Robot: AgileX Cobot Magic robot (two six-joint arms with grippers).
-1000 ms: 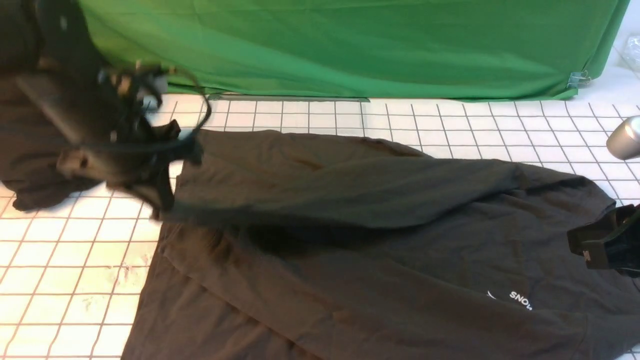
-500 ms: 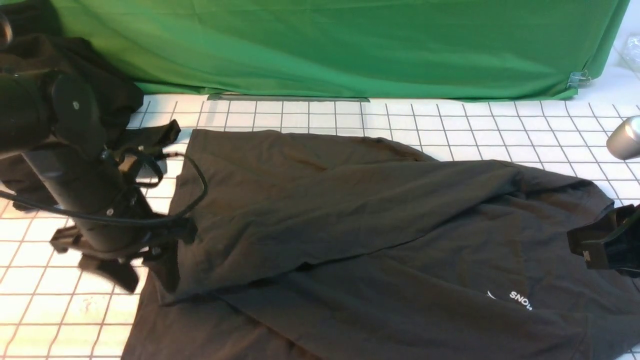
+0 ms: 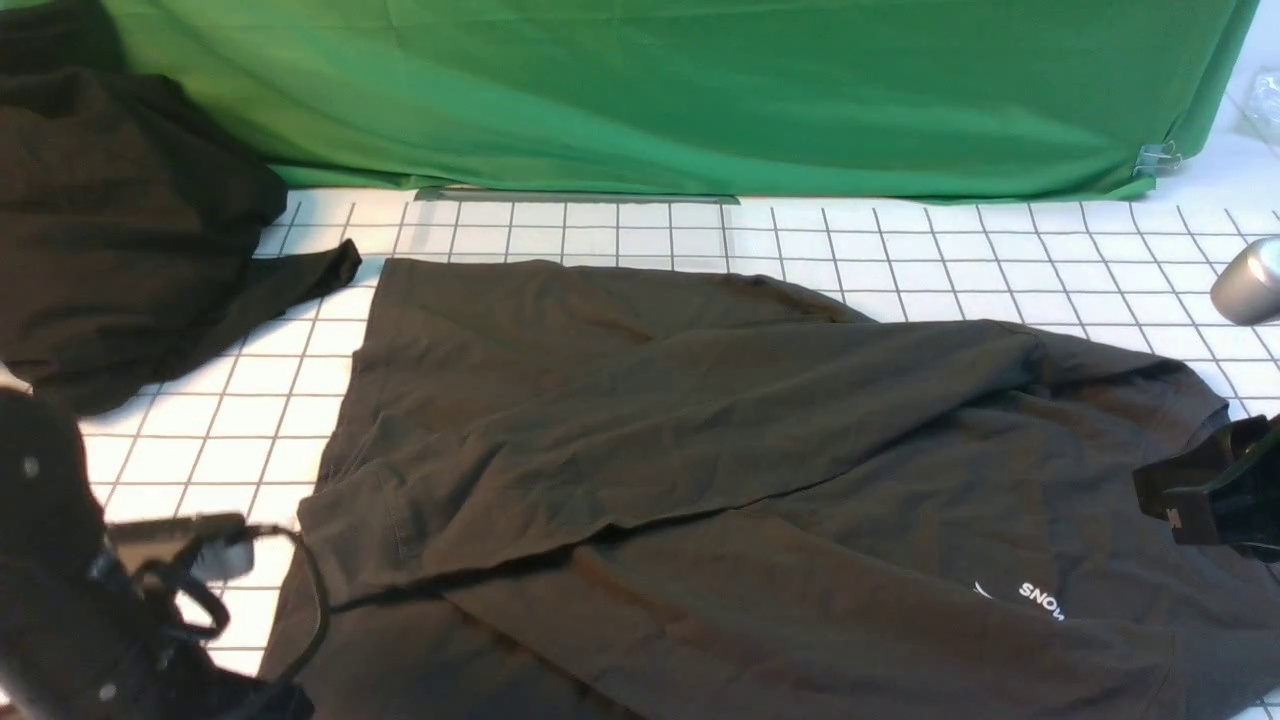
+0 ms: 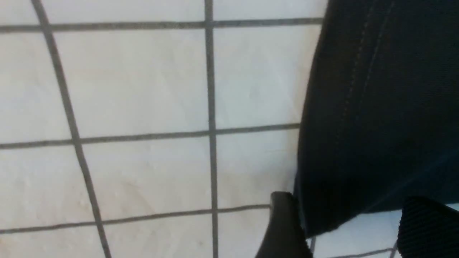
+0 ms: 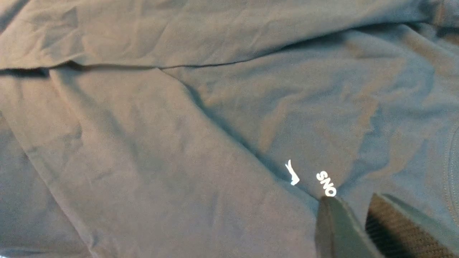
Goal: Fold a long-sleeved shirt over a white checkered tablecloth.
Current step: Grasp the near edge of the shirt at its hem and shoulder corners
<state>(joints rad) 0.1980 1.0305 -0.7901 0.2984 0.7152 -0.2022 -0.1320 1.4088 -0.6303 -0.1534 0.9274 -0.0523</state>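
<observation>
Front view: "SNOW" shows on the shirt (image 3: 800, 560), its last letter cut by a fold; sleeves lie across the body on the checked cloth (image 3: 640, 230). Black garment (image 3: 120, 230) and green backdrop (image 3: 680, 90) lie beyond. Left gripper (image 4: 344, 222) is open around shirt fabric; right (image 5: 358, 215) is slightly open.

Looked like a lab-style robot workstation. A robot arm (image 3: 90, 580) with a trailing cable (image 3: 318, 590) reached in at the near left, a second one's dark gripper (image 3: 1205, 495) at the right. Plain green fabric (image 3: 700, 90) hung as a backdrop, a metal clip (image 3: 1158, 158) at its lower right corner. White checkered tablecloth (image 3: 960, 260) covered the work surface. Room beyond: hidden by the fabric.
</observation>
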